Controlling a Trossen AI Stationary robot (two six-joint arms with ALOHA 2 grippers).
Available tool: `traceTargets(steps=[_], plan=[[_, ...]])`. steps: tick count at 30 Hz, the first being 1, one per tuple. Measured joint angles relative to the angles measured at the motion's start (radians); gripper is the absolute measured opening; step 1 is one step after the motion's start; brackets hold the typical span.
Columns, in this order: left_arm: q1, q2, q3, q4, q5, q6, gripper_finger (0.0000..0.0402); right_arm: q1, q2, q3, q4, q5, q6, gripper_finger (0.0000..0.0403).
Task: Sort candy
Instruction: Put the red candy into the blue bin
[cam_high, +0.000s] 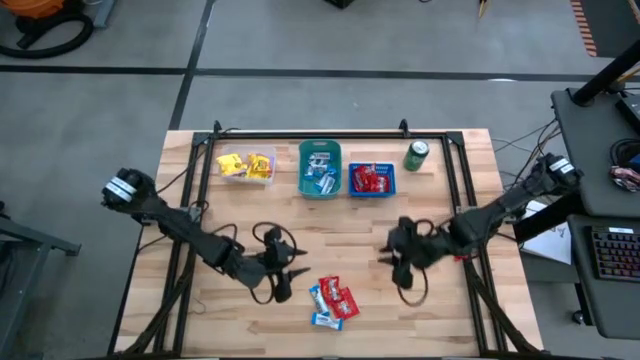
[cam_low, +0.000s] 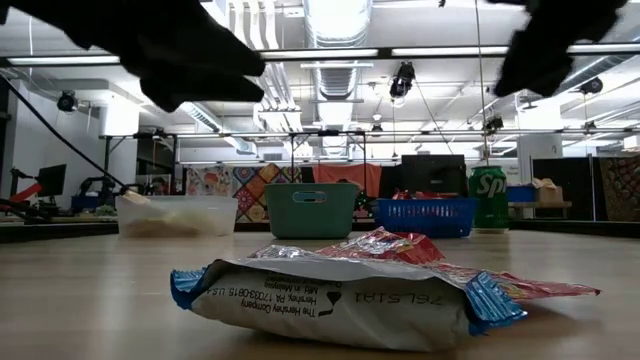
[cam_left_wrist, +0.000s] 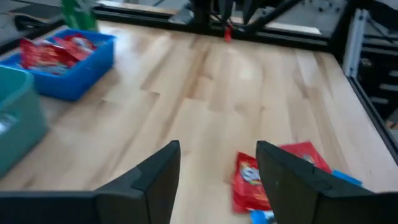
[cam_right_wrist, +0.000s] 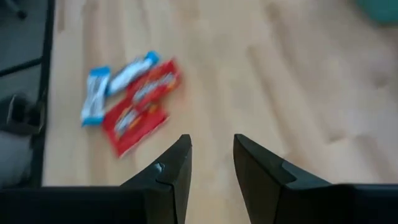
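A small heap of loose candies (cam_high: 333, 302) lies flat on the wooden table near its front edge: two red wrappers (cam_right_wrist: 152, 84) and two light-blue/white ones (cam_right_wrist: 96, 102). In the low view a light-blue/white wrapper (cam_low: 340, 300) lies in front of a red one (cam_low: 400, 245). My left gripper (cam_high: 295, 272) hovers open and empty just left of the heap and a little farther back; its wrist view (cam_left_wrist: 217, 155) shows a red candy (cam_left_wrist: 252, 180) by its fingers. My right gripper (cam_high: 390, 255) hovers open and empty right of the heap, also a little farther back (cam_right_wrist: 211, 146).
Three bins stand in a row at the table's far side: a clear one with yellow candies (cam_high: 245, 165), a teal one with light-blue/white candies (cam_high: 320, 168), a blue one with red candies (cam_high: 372, 180). A green can (cam_high: 417, 155) stands right of them. Bare wood lies between bins and grippers.
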Motion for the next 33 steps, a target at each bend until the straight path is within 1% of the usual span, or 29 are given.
traceTargets(steps=[3, 7, 12, 18, 22, 24, 30, 33], plan=[[-0.030, 0.064, 0.005, 0.064, 0.000, 0.016, 0.0198, 0.077, 0.037, 0.001, -0.005, 0.000, 0.070, 0.0111], [-0.046, 0.165, 0.041, 0.152, 0.002, 0.023, 0.0198, 0.140, 0.079, 0.001, -0.003, 0.006, 0.137, 0.0109], [-0.041, 0.327, 0.127, 0.254, 0.001, 0.032, 0.0198, 0.168, 0.141, 0.001, 0.011, 0.008, 0.178, 0.0111], [-0.026, 0.479, 0.234, 0.230, 0.002, 0.058, 0.0198, 0.168, 0.213, 0.001, 0.040, 0.007, 0.177, 0.0105], [-0.005, 0.519, 0.245, 0.222, 0.001, 0.021, 0.0195, 0.168, 0.247, 0.001, 0.046, 0.006, 0.177, 0.0107], [0.003, 0.524, 0.230, 0.216, 0.002, -0.011, 0.0191, 0.168, 0.260, 0.001, 0.046, 0.005, 0.176, 0.0107], [0.024, 0.526, 0.186, 0.213, 0.116, -0.085, 0.0176, 0.168, 0.275, 0.001, 0.057, 0.014, 0.175, 0.0103], [0.026, 0.526, 0.177, 0.197, 0.130, -0.106, 0.0168, 0.168, 0.275, 0.002, 0.079, 0.058, 0.184, 0.0102]])
